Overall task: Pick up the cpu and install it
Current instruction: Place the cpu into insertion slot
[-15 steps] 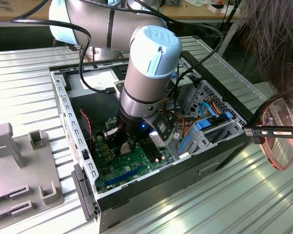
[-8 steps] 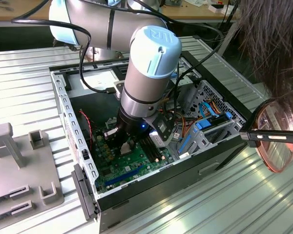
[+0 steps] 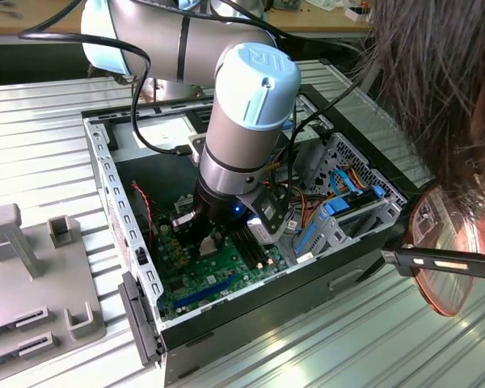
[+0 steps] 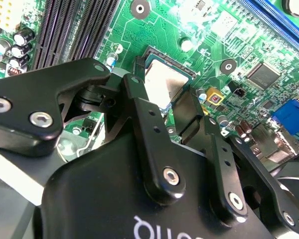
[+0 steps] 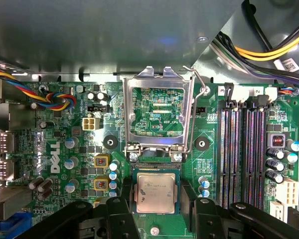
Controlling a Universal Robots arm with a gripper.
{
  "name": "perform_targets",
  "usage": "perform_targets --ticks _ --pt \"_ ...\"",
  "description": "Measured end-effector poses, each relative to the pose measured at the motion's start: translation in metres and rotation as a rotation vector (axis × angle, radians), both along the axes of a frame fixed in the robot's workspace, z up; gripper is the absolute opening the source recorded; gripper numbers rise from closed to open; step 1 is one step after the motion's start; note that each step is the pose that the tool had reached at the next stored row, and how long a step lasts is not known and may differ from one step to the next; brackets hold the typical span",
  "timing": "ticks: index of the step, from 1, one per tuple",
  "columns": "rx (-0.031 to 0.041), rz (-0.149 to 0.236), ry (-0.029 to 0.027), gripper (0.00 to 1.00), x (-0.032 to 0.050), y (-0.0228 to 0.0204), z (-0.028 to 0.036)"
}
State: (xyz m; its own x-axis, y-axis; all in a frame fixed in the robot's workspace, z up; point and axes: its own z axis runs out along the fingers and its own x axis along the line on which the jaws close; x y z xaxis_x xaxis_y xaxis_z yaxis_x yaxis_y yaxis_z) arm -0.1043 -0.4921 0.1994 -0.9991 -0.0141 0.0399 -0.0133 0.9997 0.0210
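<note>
We log the cpu [image 5: 156,193] flat on the motherboard [image 5: 65,149] beside the open socket frame [image 5: 157,81]. The gripper [image 5: 157,197] straddles it; we cannot tell if clasped.

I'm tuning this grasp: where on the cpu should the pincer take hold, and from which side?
Probably take the cpu by two opposite thin edges, the one facing the memory slots and its opposite, coming straight down. It lies flat, metal top up, and the open socket frame stands beside a third edge.
</note>
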Motion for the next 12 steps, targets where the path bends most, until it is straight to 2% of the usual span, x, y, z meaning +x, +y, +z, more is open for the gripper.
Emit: perform_targets --ticks 7,12 --pt "0.0001 0.0 0.0 0.47 0.0 0.0005 -0.0004" --pt "0.0003 0.0 0.0001 0.47 -0.0001 0.0004 -0.0029"
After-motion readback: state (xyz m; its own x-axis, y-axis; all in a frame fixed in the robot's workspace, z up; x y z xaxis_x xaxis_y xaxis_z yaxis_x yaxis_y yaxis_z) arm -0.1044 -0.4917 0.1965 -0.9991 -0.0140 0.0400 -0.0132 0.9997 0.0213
